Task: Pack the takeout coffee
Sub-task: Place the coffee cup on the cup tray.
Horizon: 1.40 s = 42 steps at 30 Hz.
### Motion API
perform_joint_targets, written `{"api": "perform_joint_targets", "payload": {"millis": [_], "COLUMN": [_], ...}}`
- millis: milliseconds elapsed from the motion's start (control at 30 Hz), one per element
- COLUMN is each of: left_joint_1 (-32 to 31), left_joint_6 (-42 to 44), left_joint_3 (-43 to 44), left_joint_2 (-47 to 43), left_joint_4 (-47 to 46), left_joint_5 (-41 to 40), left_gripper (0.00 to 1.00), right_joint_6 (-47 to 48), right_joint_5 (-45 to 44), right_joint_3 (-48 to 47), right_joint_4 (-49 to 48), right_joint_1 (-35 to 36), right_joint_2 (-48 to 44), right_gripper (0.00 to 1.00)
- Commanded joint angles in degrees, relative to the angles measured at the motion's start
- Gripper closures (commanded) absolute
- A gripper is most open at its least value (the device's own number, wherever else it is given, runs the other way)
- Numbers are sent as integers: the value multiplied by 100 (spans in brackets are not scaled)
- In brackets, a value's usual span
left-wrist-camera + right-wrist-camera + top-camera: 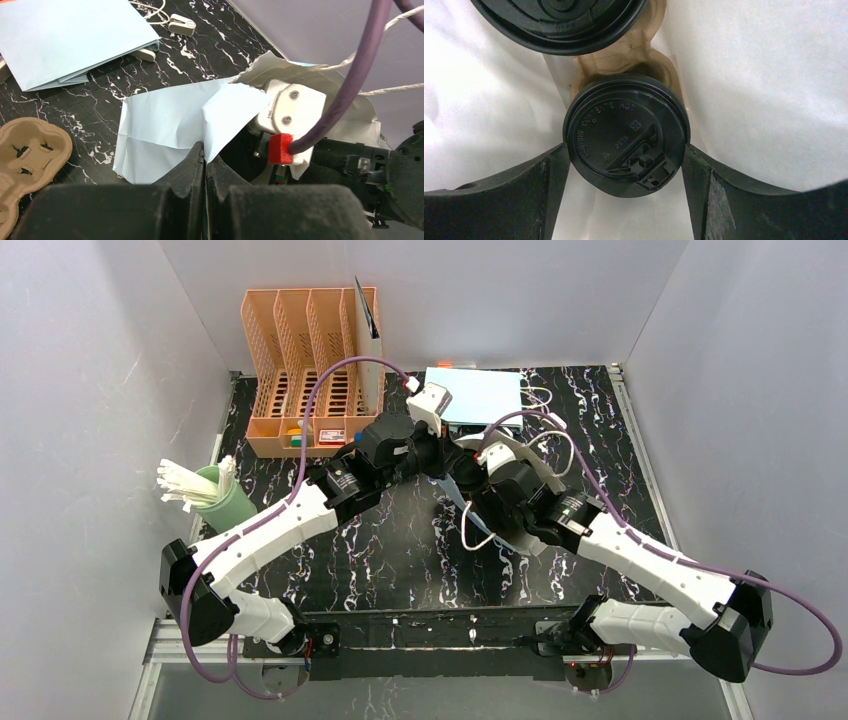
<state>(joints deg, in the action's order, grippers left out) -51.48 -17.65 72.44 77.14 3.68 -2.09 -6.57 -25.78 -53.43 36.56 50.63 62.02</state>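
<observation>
My left gripper [205, 150] is shut on the torn upper edge of a light-blue paper bag [165, 115] and holds it up; in the top view it is at the table's middle [440, 455]. My right gripper [626, 150] reaches inside that bag, its wrist [295, 107] showing in the mouth. Its fingers press both sides of a takeout coffee cup with a black lid [626, 135]. That cup sits in a brown pulp carrier [634, 55]. A second black-lidded cup [559, 20] sits in the carrier's far slot. The bag's pale inside [764, 75] surrounds them.
An empty brown pulp carrier [30, 150] lies left of the bag. Flat light-blue bags [475, 395] lie at the back. An orange file rack [310, 370] stands back left, and a green cup of white sticks [225, 500] is at the left. A small white device [181, 24] lies on its cord.
</observation>
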Motion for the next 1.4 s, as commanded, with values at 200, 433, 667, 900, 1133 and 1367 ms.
{"api": "perform_joint_targets", "payload": {"millis": [200,433,667,900,1133,1367], "left_joint_1": [42,298,608,783,905,937], "left_joint_6": [-527,-836,-1069,-1168,-1062,-837], "left_joint_3": [-331,-362,-149,42,173,346], "left_joint_2": [-232,-117,49,314,436,472], "left_joint_4": [-38,371,748,948,1111,1349], "left_joint_5": [78,209,328,458,361,42], "left_gripper": [100,100,100,100,100,100], "right_joint_6": [-142,-138,-207,-188,-208,-259], "right_joint_5": [655,1079,1466,1994,2287,2392], "right_joint_3": [-96,-182,-541,-770,-906,-785], "right_joint_4": [-214,-54,79,391,493,545], "right_joint_1": [-9,-230,-455,-589,-677,-686], "right_joint_2": [370,688,1065,1669,2083,2452], "right_gripper": [76,77,78,78,79,79]}}
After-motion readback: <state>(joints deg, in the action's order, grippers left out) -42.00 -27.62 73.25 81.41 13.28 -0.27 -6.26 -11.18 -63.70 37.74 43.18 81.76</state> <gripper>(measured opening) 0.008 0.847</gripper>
